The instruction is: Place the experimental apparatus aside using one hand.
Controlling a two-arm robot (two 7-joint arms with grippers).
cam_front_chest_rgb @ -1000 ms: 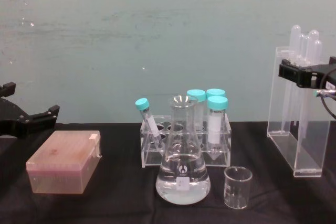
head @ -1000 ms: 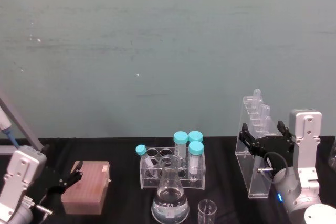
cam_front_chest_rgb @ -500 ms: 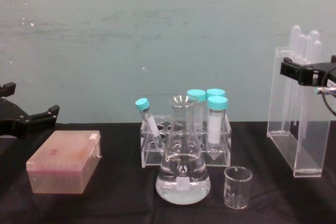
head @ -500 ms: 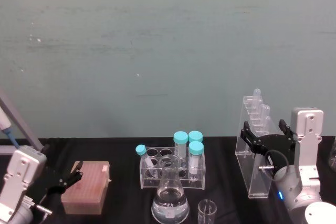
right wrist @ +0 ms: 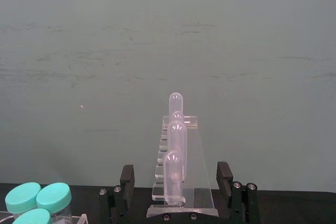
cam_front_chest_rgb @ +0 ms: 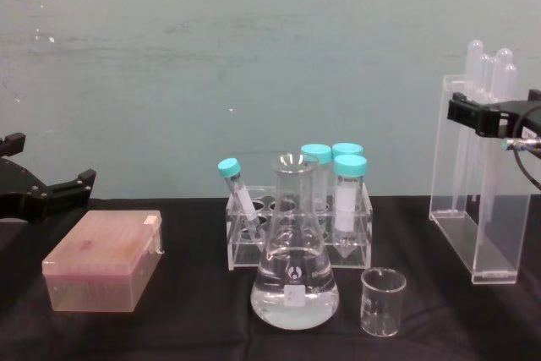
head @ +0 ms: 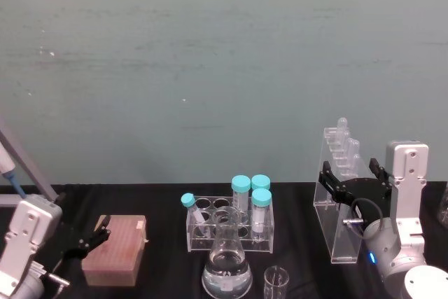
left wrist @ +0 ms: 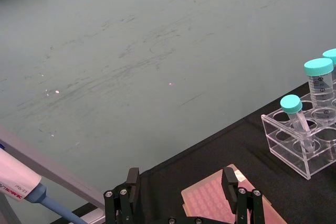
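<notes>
Right gripper open, straddling top of upright test tube rack at right, its long axis near-far; left gripper parked open, far left.

We are looking down from the head, level from the chest, both sharing the flask; wrists facing the wall.

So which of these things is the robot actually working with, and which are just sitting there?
Part of the job:
tall clear rack of long tubes
right gripper, open astride it

Just lying about:
flask of clear liquid
small beaker
pink box
small rack of blue-capped tubes
left gripper, parked open beside the pink box
</notes>
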